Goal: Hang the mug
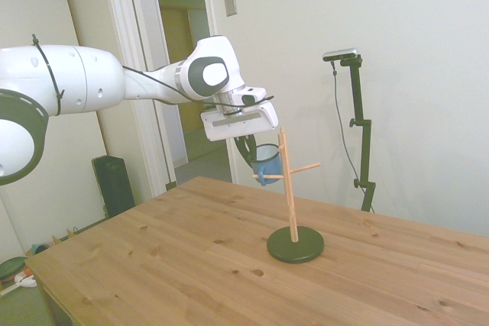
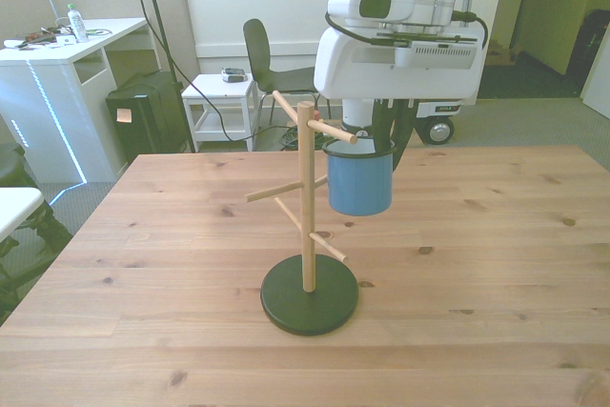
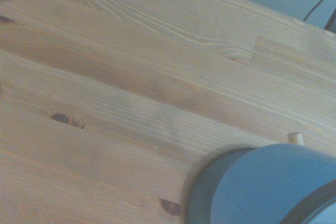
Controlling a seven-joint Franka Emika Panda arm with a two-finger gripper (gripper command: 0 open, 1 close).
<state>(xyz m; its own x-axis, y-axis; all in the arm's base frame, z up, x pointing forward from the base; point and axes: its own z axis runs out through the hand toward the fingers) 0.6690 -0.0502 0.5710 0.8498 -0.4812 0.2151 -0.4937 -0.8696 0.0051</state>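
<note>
Mug (image 2: 359, 178): blue, upright, held off the table (image 2: 496, 264), just at 3 o'clock of the peg stand (image 2: 307, 226) post in the front view. Gripper (image 2: 381, 140): fingers clamped on the rim. Handle visible in the side view; to be lined up with a peg tip before sliding on, gently, base easily tipped.

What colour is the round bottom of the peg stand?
Dark green base, clearest in the front view.

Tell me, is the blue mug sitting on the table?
No, the blue mug hangs in the air from the gripper, well above the wooden table, beside the wooden peg stand.
</note>
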